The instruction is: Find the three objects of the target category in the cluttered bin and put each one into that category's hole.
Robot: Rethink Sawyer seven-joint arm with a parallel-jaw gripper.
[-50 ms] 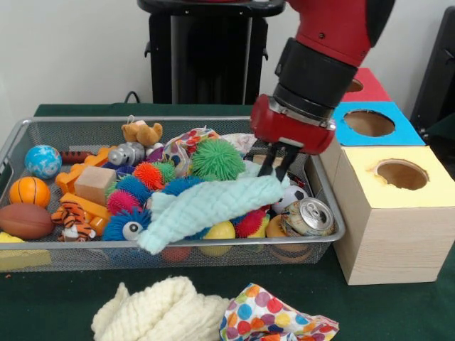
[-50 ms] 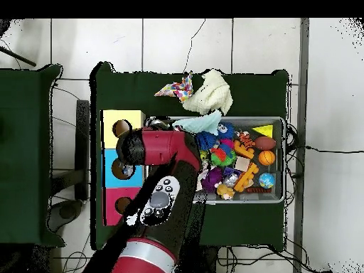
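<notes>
My gripper [image 1: 277, 169] hangs over the right part of the wire bin [image 1: 85, 121], shut on one end of a pale mint cloth [image 1: 202, 204]. The cloth drapes down to the left across spiky balls [image 1: 217, 158] and other toys. Right of the bin stand three boxes with round holes: yellow [image 1: 402, 174] nearest, blue [image 1: 370, 123] behind it, red [image 1: 362, 85] farthest. In the overhead view the mint cloth [image 2: 201, 124] shows at the bin's upper left corner, and the arm [image 2: 160, 149] hides the gripper.
A cream fuzzy cloth [image 1: 163, 309] and a polka-dot cloth [image 1: 274, 321] lie on the table in front of the bin. A crushed can [image 1: 307, 217] sits in the bin's near right corner. Balls, blocks and a toy tiger [image 1: 71, 220] fill the left half.
</notes>
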